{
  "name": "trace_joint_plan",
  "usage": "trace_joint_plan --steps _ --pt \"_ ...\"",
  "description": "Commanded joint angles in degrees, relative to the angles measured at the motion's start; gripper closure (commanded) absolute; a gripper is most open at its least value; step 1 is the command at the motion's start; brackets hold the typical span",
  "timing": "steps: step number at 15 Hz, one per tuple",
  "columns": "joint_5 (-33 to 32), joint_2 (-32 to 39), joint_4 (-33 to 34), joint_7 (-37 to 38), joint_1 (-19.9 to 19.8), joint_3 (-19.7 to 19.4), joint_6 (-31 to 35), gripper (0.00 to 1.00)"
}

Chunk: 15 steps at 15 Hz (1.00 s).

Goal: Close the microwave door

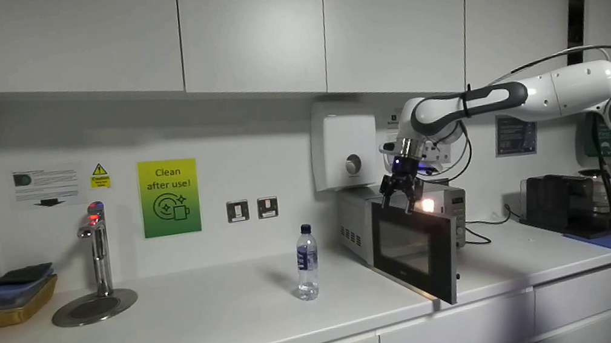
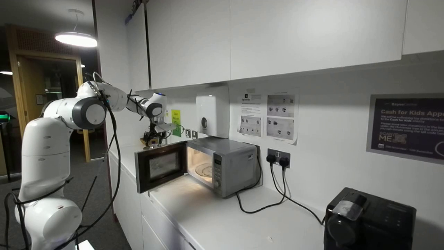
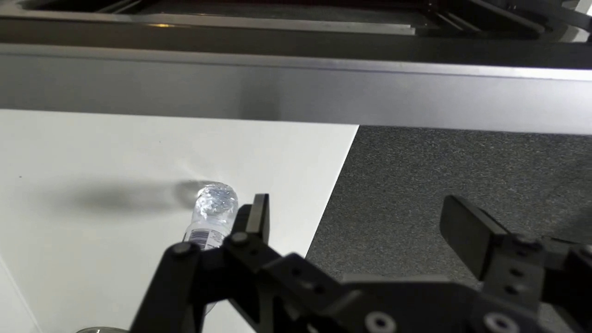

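The microwave door (image 1: 409,244) stands wide open, swung out over the counter's front edge. Its dark inner face (image 2: 161,166) shows in an exterior view. The silver-grey microwave (image 2: 239,166) sits on the counter, lit inside with a glass turntable. Its side shows in an exterior view (image 1: 353,219). My gripper (image 1: 398,207) points down on the door's outer side, near its top edge; it also shows in an exterior view (image 2: 152,141). In the wrist view the gripper (image 3: 355,203) is open with nothing between its fingers. The door's silver top edge (image 3: 296,95) crosses above the fingers. I cannot tell contact.
A water bottle (image 1: 307,266) stands on the counter, on the door's outer side; it also shows in the wrist view (image 3: 215,203). A white wall dispenser (image 1: 348,149) hangs behind the microwave. Cupboards (image 1: 252,26) hang above. A dark coffee machine (image 2: 371,222) and cables are on the counter.
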Motion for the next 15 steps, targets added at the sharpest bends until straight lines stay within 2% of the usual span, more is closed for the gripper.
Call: trace_joint_plan --steps 1,7,12,15 --pt "-1.6 -3.0 -5.8 -3.5 -1.2 -0.4 1.9 0.0" --pt "-3.4 -4.9 -11.5 -4.0 -1.9 -1.5 -0.1 0.0" --pt "-5.2 -5.7 -12.4 -4.1 -2.4 -2.4 0.2 0.0" --pt "-9.1 -6.6 -12.2 -3.7 -2.5 -2.9 1.3 0.0"
